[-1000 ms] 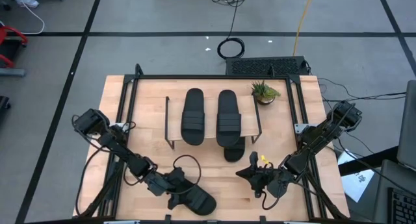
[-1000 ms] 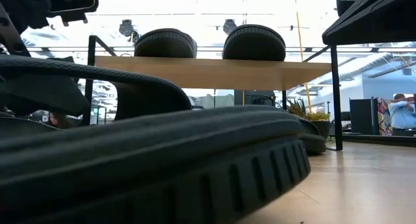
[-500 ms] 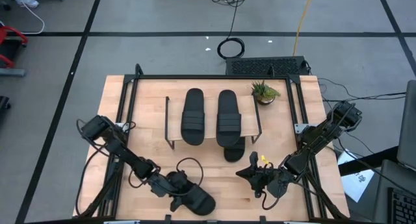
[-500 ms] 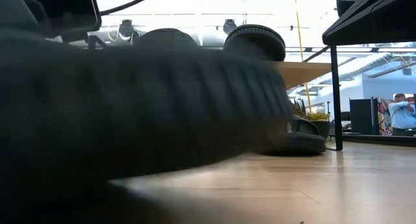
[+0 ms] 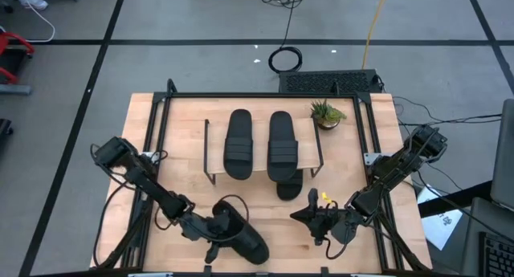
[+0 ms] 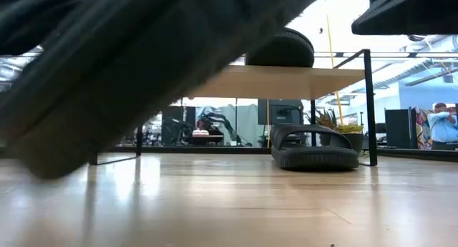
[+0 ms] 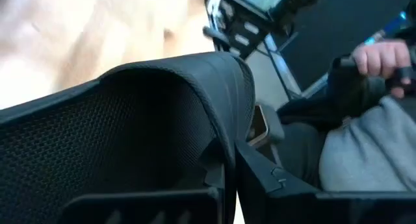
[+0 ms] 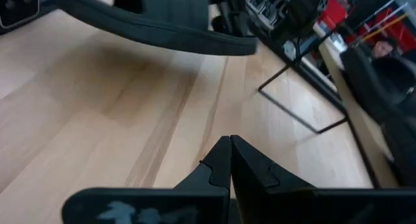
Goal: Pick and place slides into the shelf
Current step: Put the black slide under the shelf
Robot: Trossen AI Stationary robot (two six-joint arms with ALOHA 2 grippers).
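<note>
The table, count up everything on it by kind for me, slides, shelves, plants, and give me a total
Slides: 4. Two lie on top of the shelf, at and; one sits on the table below its front edge; one is lifted in the left gripper, at.
Shelf: 1.
Potted plant: 1.
Total: 6.

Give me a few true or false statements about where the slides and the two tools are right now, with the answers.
1. Two slides lie on top of the shelf. True.
2. The left tool holds a slide lifted off the table. True.
3. The right tool grips a slide. False: it is shut on nothing.
4. No slide sits under the shelf. False: one slide rests on the table there.
</note>
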